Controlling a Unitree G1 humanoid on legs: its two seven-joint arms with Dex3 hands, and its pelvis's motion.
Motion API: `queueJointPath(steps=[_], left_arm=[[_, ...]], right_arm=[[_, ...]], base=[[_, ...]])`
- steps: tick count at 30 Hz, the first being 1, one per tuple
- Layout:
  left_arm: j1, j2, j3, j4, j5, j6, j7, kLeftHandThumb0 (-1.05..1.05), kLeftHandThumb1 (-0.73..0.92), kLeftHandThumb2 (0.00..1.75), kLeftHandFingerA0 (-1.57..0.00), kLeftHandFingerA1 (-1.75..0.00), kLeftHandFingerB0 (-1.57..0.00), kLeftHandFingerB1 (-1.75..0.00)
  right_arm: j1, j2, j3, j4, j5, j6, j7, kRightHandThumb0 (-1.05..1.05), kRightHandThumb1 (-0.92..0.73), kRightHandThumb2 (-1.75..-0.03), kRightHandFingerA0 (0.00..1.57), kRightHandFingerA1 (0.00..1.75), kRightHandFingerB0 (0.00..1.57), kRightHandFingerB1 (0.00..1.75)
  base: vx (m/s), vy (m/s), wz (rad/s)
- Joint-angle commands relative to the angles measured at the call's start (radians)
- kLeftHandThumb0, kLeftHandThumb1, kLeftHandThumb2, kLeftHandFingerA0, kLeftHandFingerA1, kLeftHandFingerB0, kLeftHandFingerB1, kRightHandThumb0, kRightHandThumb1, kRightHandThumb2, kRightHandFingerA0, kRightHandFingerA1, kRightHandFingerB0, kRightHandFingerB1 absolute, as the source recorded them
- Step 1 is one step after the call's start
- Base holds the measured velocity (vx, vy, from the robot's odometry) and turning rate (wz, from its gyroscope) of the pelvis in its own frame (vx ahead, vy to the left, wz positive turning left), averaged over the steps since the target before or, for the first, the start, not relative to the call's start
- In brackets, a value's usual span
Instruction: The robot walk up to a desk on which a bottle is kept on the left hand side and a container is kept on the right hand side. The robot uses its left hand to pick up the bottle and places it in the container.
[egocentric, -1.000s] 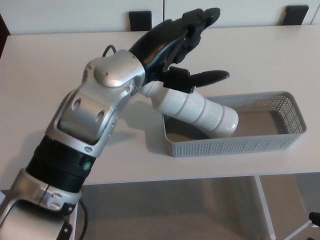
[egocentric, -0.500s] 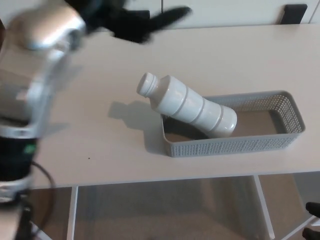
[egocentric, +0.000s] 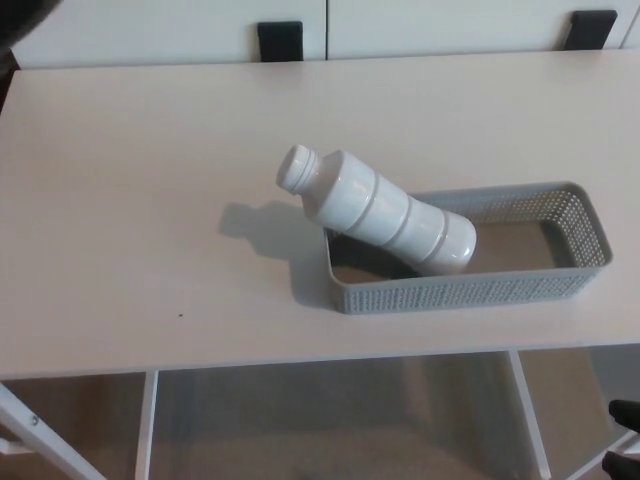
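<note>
The white ribbed bottle (egocentric: 385, 212) lies tilted, its base inside the left end of the grey perforated container (egocentric: 470, 290) and its capped neck sticking up and out over the left rim. Nothing holds it. A dark blurred shape (egocentric: 22, 20) fills the picture's top left corner; it looks like part of my left hand, far from the bottle, and too little of it shows to tell more. My right hand's dark fingertips show in the bottom right corner.
The pale desk (egocentric: 150, 200) spreads to the left and behind the container. Two black cabinet handles show past the far edge. White table legs (egocentric: 148, 425) and my right hand's fingertips show below the near edge.
My left arm let go of the bottle and swung up and away to the left, almost out of the picture. The bottle stays resting in the container.
</note>
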Motion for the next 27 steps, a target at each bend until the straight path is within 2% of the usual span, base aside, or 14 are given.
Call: queueJointPath(steps=[1,2,5,7,10,11,16,18,19,20,21,24,25,27], left_arm=[[0.745,-0.133,0.771,0.284,-0.227,-0.093,-0.122,-0.36,0.46,1.02,-0.01,-0.50,0.00,-0.47],[0.765,-0.155,0.768,0.366,-0.207,-0.141,-0.071,-0.67,0.73,0.62,-0.20,-0.38,-0.16,-0.27],[0.833,-0.182,0.692,0.711,-0.114,-0.357,0.064,-0.69,0.62,0.90,-0.18,-0.50,-0.08,-0.40],[0.876,-0.185,0.625,0.901,-0.064,-0.460,0.100,-0.64,0.79,0.64,-0.19,-0.44,-0.11,-0.23],[0.903,-0.186,0.557,1.049,-0.024,-0.537,0.136,-0.65,0.83,0.64,-0.22,-0.45,-0.04,-0.26],[0.907,-0.179,0.533,1.104,-0.011,-0.550,0.158,-0.68,0.66,0.97,-0.19,-0.55,-0.05,-0.38],[0.915,-0.158,0.474,1.254,-0.004,-0.555,0.171,-0.64,0.66,0.92,-0.16,-0.56,-0.08,-0.43],[0.925,-0.158,0.460,1.296,-0.011,-0.549,0.165,-0.57,0.84,0.65,-0.17,-0.51,-0.12,-0.34],[0.934,-0.154,0.441,1.317,-0.003,-0.539,0.163,-0.34,0.61,1.12,-0.03,-0.52,0.00,-0.50],[0.934,-0.154,0.441,1.317,-0.003,-0.539,0.163,-0.34,0.61,1.12,-0.03,-0.52,0.00,-0.50],[0.947,-0.154,0.443,1.331,-0.020,-0.501,0.124,-0.52,0.84,0.68,-0.10,-0.47,-0.06,-0.26],[0.964,-0.144,0.441,1.347,-0.059,-0.426,0.019,-0.60,0.63,0.86,-0.20,-0.52,-0.10,-0.42],[0.956,-0.140,0.440,1.350,-0.067,-0.419,0.006,-0.46,0.71,0.62,-0.27,-0.44,-0.22,-0.36],[0.943,-0.121,0.387,1.325,-0.039,-0.420,-0.022,-0.49,0.65,0.59,-0.41,-0.45,-0.34,-0.37]], right_arm=[[0.087,-0.065,-0.040,0.014,-0.007,0.012,0.022,-0.32,-0.60,-0.57,0.48,0.51,0.48,0.46],[0.086,-0.064,-0.041,0.020,-0.006,0.015,0.020,-0.30,-0.60,-0.57,0.50,0.51,0.48,0.45],[0.098,-0.063,-0.036,0.035,-0.009,0.005,0.024,-0.32,-0.60,-0.58,0.47,0.50,0.47,0.46],[0.107,-0.065,-0.034,0.046,-0.014,-0.008,0.027,-0.31,-0.60,-0.58,0.49,0.51,0.48,0.46],[0.107,-0.067,-0.036,0.071,-0.021,-0.027,0.021,-0.33,-0.59,-0.57,0.52,0.54,0.49,0.47],[0.110,-0.068,-0.036,0.079,-0.023,-0.036,0.022,-0.32,-0.59,-0.57,0.51,0.55,0.49,0.48],[0.113,-0.069,-0.036,0.090,-0.023,-0.040,0.021,-0.35,-0.58,-0.57,0.52,0.56,0.49,0.48],[0.119,-0.066,-0.039,0.084,-0.015,-0.030,0.023,-0.37,-0.58,-0.57,0.52,0.58,0.48,0.49],[0.121,-0.065,-0.043,0.082,-0.011,-0.023,0.022,-0.38,-0.57,-0.56,0.53,0.61,0.49,0.49],[0.121,-0.065,-0.043,0.082,-0.011,-0.023,0.022,-0.38,-0.57,-0.56,0.53,0.61,0.49,0.49],[0.117,-0.065,-0.051,0.096,-0.006,-0.027,0.020,-0.37,-0.57,-0.56,0.53,0.62,0.50,0.50],[0.121,-0.064,-0.067,0.098,0.006,-0.029,0.018,-0.37,-0.57,-0.56,0.53,0.61,0.50,0.50],[0.128,-0.062,-0.071,0.086,0.010,-0.025,0.018,-0.37,-0.57,-0.57,0.53,0.60,0.50,0.50],[0.155,-0.058,-0.083,0.046,0.029,-0.010,0.027,-0.38,-0.57,-0.56,0.50,0.61,0.50,0.52]], base=[[0.00,0.000,0.00],[0.00,0.000,0.00],[0.00,0.000,0.00],[0.00,0.000,0.00],[0.00,0.000,0.00],[0.00,0.000,0.00],[0.00,0.000,0.00],[0.00,0.000,0.00],[0.00,0.000,0.00],[0.00,0.000,0.00],[0.00,0.000,0.00],[0.00,0.000,0.00],[0.00,0.000,0.00],[0.00,0.000,0.00]])
